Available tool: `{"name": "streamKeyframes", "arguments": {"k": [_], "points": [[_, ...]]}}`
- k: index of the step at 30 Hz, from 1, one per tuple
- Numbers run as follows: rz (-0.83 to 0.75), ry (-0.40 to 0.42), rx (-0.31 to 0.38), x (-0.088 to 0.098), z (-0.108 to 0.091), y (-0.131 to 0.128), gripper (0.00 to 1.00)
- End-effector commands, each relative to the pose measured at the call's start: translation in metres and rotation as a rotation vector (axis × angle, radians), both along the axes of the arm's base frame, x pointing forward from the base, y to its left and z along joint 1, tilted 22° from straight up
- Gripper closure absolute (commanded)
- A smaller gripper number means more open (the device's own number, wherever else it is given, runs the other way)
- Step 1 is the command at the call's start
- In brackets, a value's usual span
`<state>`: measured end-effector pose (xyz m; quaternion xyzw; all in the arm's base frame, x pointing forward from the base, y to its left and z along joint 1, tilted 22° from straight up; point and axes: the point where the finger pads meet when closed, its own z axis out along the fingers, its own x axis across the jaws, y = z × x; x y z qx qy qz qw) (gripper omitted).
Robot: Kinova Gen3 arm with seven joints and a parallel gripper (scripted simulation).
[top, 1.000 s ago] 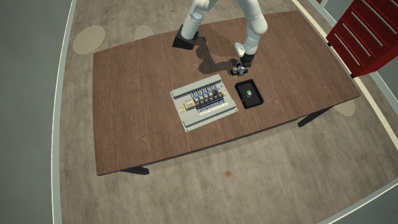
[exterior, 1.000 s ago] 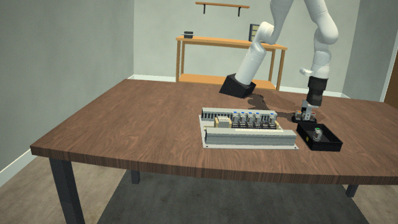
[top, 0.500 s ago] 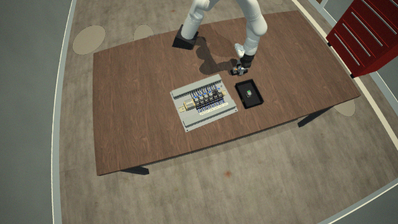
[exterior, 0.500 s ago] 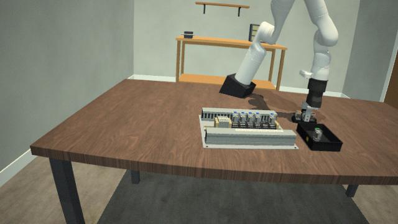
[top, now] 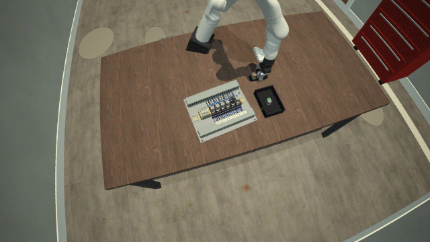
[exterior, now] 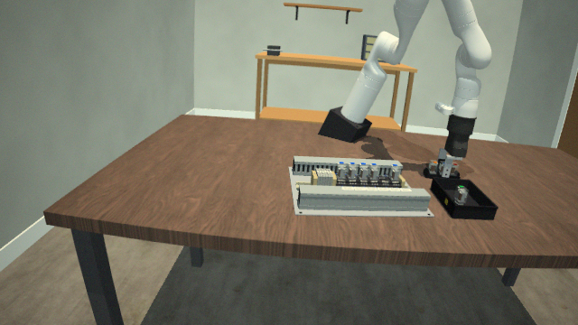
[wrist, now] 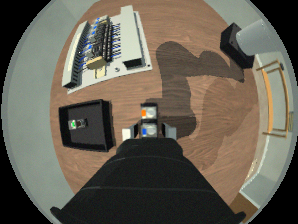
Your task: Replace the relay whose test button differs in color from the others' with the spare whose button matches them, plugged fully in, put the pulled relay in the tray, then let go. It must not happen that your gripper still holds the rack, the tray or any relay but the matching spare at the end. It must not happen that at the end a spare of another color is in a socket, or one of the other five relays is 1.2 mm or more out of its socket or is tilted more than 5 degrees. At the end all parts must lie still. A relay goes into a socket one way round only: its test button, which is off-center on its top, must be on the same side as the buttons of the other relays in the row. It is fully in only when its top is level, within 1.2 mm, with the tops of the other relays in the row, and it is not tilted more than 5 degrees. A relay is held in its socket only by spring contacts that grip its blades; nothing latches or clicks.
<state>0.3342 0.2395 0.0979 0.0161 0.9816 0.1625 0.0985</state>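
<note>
The grey relay panel (top: 220,109) lies mid-table, with a row of relays with blue test buttons (exterior: 361,171); it also shows in the wrist view (wrist: 107,43). There seems to be a gap in the row near its right end (exterior: 385,173). The black tray (top: 269,101) to the panel's right holds a relay with a green button (exterior: 461,194), which the wrist view shows too (wrist: 79,123). Behind the tray a small black stand (exterior: 438,172) carries two spares, one with an orange button (wrist: 147,113) and one with a blue button (wrist: 148,129). My gripper (exterior: 445,166) is open, low over the stand, its fingers on either side of the blue-button spare.
The arm's base (top: 200,44) stands at the back of the table. A red tool cabinet (top: 396,37) stands off the table's right end. A wooden shelf (exterior: 334,86) stands by the far wall.
</note>
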Motion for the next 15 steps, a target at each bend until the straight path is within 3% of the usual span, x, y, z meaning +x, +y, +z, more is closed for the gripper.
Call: {"name": "streamKeyframes", "arguments": {"k": [1,15], "points": [[0.000,-0.001,0.000,0.0002,0.0007,0.0000,0.00],[0.003,0.000,0.000,-0.0007,0.0019,0.0001,0.00]]}}
